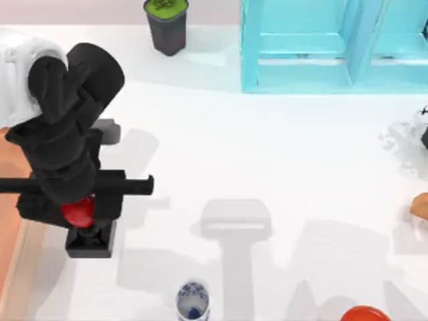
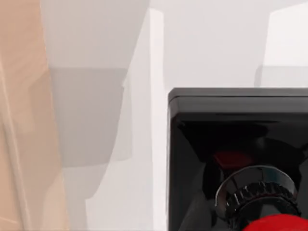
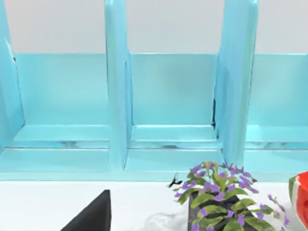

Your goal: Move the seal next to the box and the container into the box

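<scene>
You have the seal (image 1: 85, 227) in your left gripper just right of the box (image 1: 10, 200), the container (image 1: 193, 302) farther right at the near edge.

top view: looks straight down on table | left wrist view: very near seal (image 2: 240, 163), shared with top | right wrist view: faces far turquoise shelf unit (image 3: 154, 106)

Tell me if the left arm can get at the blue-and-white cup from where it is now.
Probably yes. The left gripper holds the seal beside the box, and bare table lies between it and the container.
</scene>
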